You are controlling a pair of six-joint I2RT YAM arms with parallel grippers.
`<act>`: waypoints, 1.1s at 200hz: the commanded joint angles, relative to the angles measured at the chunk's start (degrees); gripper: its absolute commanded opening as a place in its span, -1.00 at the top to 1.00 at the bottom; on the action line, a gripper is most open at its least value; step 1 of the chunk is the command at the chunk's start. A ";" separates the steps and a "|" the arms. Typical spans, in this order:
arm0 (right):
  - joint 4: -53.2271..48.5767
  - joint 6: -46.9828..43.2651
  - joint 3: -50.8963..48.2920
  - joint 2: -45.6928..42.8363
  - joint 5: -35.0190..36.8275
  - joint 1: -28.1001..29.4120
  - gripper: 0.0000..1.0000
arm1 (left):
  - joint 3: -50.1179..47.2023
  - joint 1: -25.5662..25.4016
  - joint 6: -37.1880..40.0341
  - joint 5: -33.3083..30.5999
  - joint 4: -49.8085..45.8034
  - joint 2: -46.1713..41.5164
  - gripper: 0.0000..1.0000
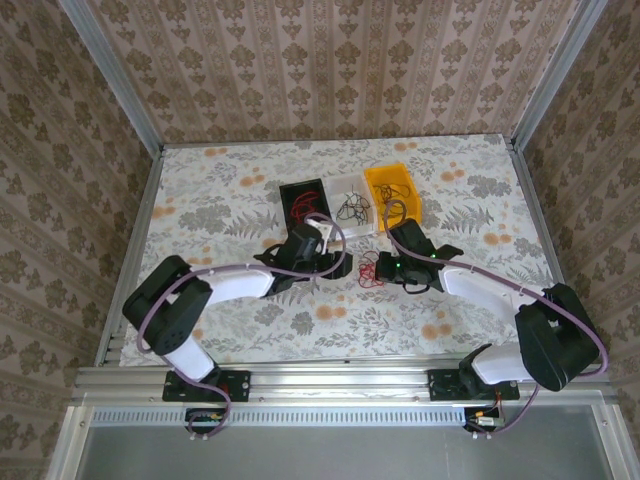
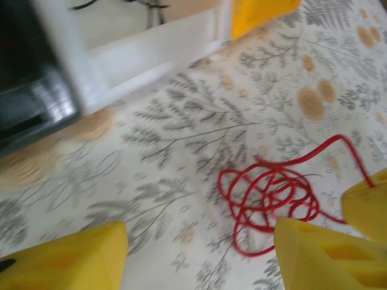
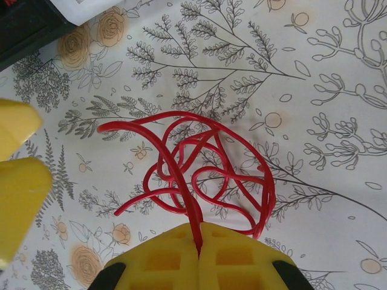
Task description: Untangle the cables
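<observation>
Cables [image 3: 187, 144]: red tangle is lying on the table [image 3: 338, 72] between the two grippers, short of the bins [image 1: 345, 181]; right gripper [image 3: 198, 234] is pinching one strand, its jaws pressed together on it; left gripper [image 2: 199, 257] is sitting just beside the tangle, its jaws standing wide apart and gripping nothing.
</observation>
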 commanded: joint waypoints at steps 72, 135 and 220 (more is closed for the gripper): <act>1.96 4.99 -5.14 -1.97 -3.59 -5.50 1.00 | 12.07 -2.42 6.47 8.01 -4.28 11.14 -0.27; 2.77 5.75 -7.32 -2.15 -4.88 -6.88 1.00 | 17.37 -4.15 8.29 7.58 -8.37 16.14 -0.25; 2.73 5.66 -7.94 -3.51 -3.46 -7.50 0.98 | 22.80 -4.58 9.26 8.42 -15.12 21.44 0.29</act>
